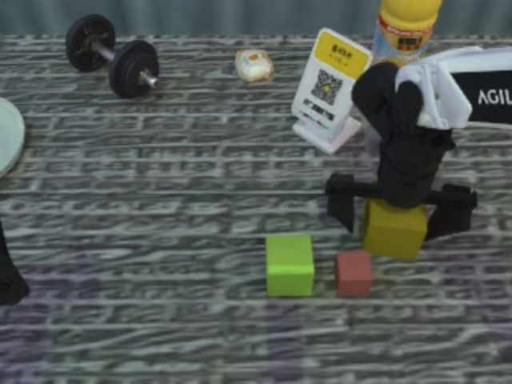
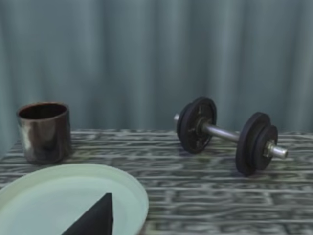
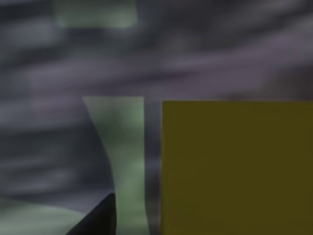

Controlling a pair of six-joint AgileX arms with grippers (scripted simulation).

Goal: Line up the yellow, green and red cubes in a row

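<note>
A grey patterned table (image 1: pixel 160 160) carries three cubes right of centre: green cube (image 1: pixel 290 265), red cube (image 1: pixel 354 273) just beside it, yellow cube (image 1: pixel 394 230) close behind the red. The right gripper (image 1: pixel 400 210) straddles the yellow cube, fingers spread wide, seemingly not touching. The left gripper (image 1: pixel 10 280) sits parked at the left edge, its fingers unclear. A dark cup (image 2: pixel 44 131) and pale plate (image 2: pixel 54 196) look empty.

Top view: the right gripper (image 1: pixel 398 210) overlaps the upper part of the yellow cube (image 1: pixel 394 232); the bottle (image 1: pixel 406 26) and plate (image 1: pixel 8 134) are cut by the frame edges, and only a dark sliver of the left arm (image 1: pixel 10 276) shows. Right wrist view: the yellow cube (image 3: pixel 237 166) is cropped on 2 sides, its surroundings blurred. Left wrist view: 1 fingertip (image 2: pixel 95 219) shows.
</note>
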